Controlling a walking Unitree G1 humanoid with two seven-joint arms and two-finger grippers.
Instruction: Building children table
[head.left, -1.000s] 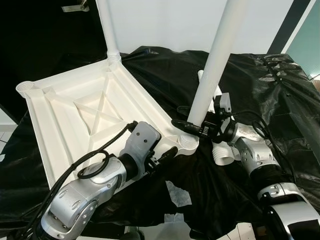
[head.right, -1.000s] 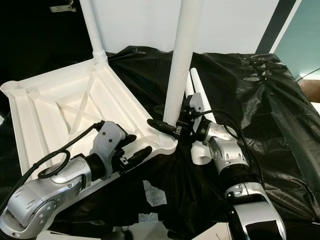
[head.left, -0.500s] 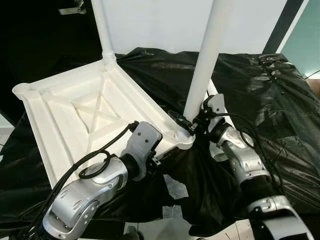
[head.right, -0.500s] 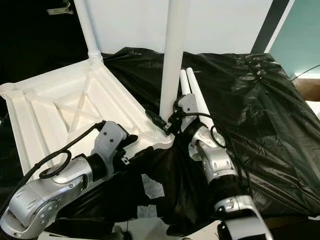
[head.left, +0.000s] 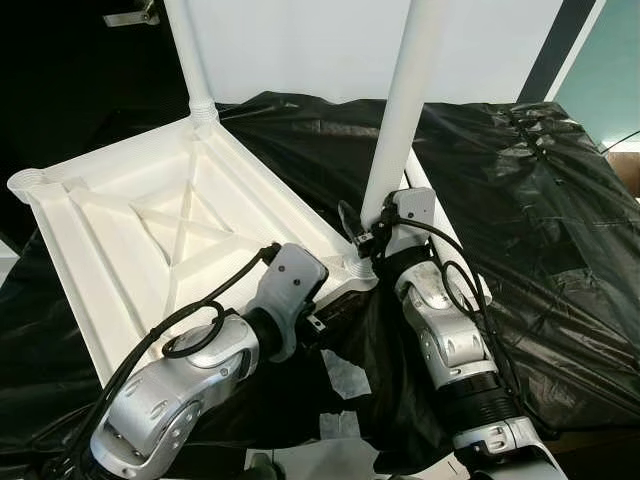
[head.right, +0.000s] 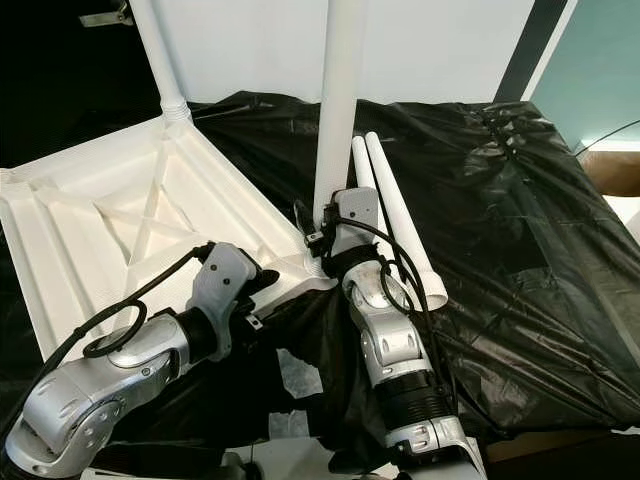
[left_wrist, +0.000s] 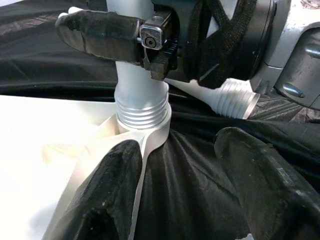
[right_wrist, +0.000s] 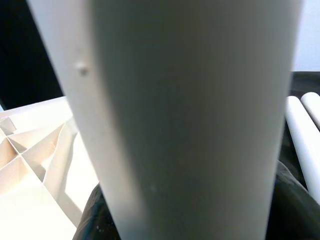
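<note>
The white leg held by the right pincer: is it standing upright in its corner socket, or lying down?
Upright. The leg stands in the tabletop's corner socket, the right pincer shut around its base.

A white table leg (left_wrist: 137, 80) stands threaded into the corner socket (left_wrist: 142, 122) of the white tabletop (left_wrist: 45, 165). The right gripper (left_wrist: 125, 35) clasps the leg just above that socket. The left gripper's fingers (left_wrist: 107, 195) spread apart below the socket, over black sheeting (left_wrist: 185, 175).

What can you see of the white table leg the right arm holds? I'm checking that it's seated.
The smooth white plastic tube leg stands upright, slightly tilted, its ribbed threaded end in the near corner socket of the upturned white ribbed tabletop. Several threads show above the socket. The right pincer clamps it just above them; the left pincer straddles the corner below.
</note>
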